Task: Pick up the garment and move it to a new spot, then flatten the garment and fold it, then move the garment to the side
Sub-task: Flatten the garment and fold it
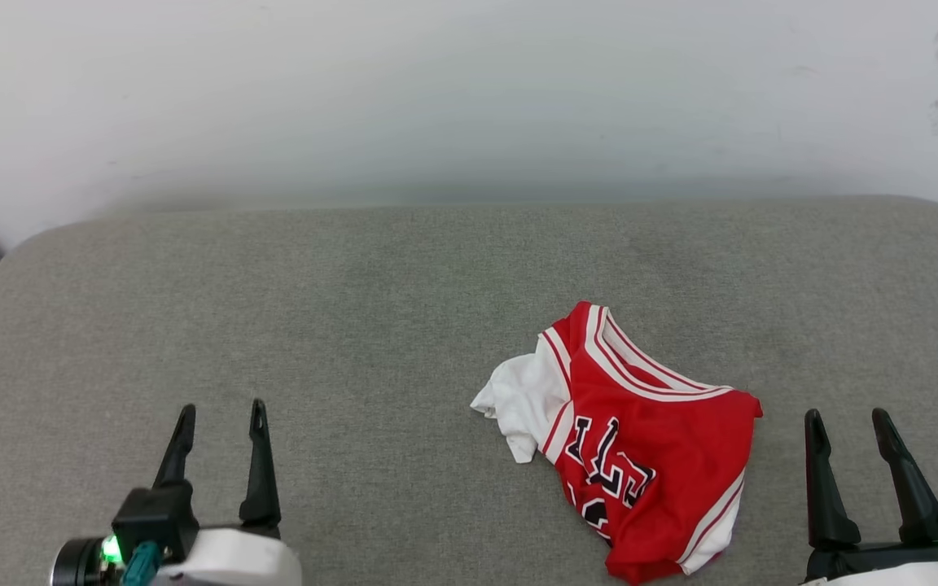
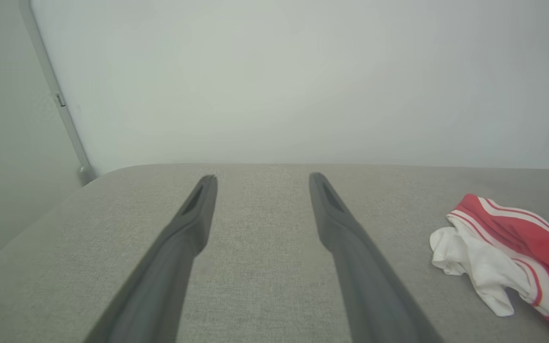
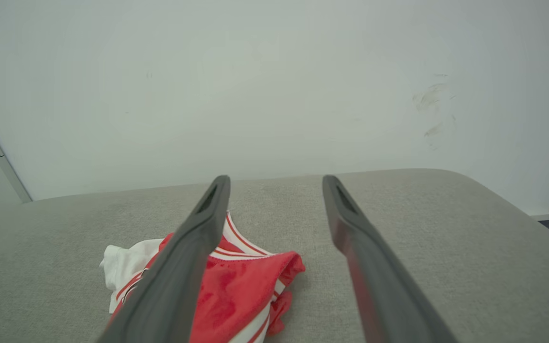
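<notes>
The garment (image 1: 640,456) lies bunched on the cushion (image 1: 339,309), its near end close to the cushion's front edge. One sleeve (image 1: 518,403) sticks out from the garment's left side and rests on the cushion. The left gripper (image 1: 221,419) is well apart to the garment's left, above the cushion's front part. The right gripper (image 1: 848,423) is near the garment's right side, apart from it. Behind the garment the cushion runs on to its far edge, where the wall (image 1: 469,98) stands. Far to the garment's left, behind it, a narrow strip (image 2: 60,109) rises against the wall.
</notes>
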